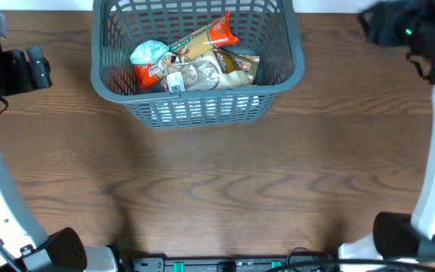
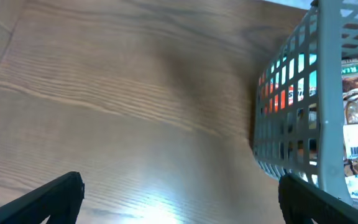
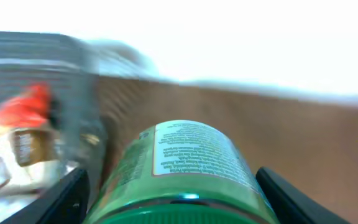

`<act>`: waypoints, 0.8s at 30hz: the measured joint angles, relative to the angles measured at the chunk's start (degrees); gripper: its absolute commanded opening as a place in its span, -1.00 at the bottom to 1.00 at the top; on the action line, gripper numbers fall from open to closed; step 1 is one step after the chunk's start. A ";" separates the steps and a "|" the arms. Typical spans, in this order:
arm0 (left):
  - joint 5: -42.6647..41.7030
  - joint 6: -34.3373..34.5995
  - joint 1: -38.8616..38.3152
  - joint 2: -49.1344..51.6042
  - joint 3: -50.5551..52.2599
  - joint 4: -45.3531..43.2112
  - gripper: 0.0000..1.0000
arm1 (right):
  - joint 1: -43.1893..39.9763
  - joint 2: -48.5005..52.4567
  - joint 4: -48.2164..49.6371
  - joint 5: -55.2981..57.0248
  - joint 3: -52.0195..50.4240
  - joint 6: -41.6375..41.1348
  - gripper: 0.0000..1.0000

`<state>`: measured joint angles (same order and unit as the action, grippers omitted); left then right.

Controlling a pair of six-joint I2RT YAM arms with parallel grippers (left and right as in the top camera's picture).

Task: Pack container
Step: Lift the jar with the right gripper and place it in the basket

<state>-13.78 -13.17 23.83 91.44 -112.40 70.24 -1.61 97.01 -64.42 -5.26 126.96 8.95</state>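
The grey-blue slotted container point(image 1: 202, 94) stands at the far middle of the table and holds several snack packets point(image 1: 195, 60). It also shows in the left wrist view point(image 2: 291, 124) and, blurred, in the right wrist view point(image 3: 73, 62). My right gripper point(image 3: 169, 199) is shut on a green canister with a printed label point(image 3: 185, 155). In the overhead view the right gripper point(image 1: 390, 26) is at the far right, right of the container. My left gripper point(image 2: 179, 199) is open and empty over bare wood. In the overhead view the left gripper point(image 1: 35, 68) is left of the container.
The wooden table point(image 1: 217, 189) runs wide in front of the container. The arm bases point(image 1: 399, 234) stand at the near corners. A black bar with cables point(image 1: 225, 264) lies along the near edge.
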 measured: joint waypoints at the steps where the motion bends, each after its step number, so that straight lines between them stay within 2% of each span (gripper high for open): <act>1: 0.00 -0.07 0.00 0.00 0.00 0.04 0.97 | 2.67 -0.46 1.16 0.63 0.83 3.06 -0.98; 6: 0.00 -0.20 0.00 0.00 0.00 0.04 0.97 | 12.55 -0.11 5.11 3.06 1.62 14.67 -0.98; 9: 0.00 -0.22 0.00 0.00 0.00 0.04 0.97 | 15.61 2.97 6.95 3.82 1.62 19.32 -0.98; 20: 0.00 -0.24 0.00 0.00 0.00 0.04 0.97 | 18.60 23.61 11.69 0.48 1.44 23.26 -0.98; 24: 0.00 -0.35 0.00 0.00 0.00 0.04 0.97 | 20.85 27.65 12.26 -0.81 1.44 23.65 -0.98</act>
<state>-13.78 -13.52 23.83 91.44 -112.40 70.28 19.25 124.66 -52.16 -6.07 128.40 32.60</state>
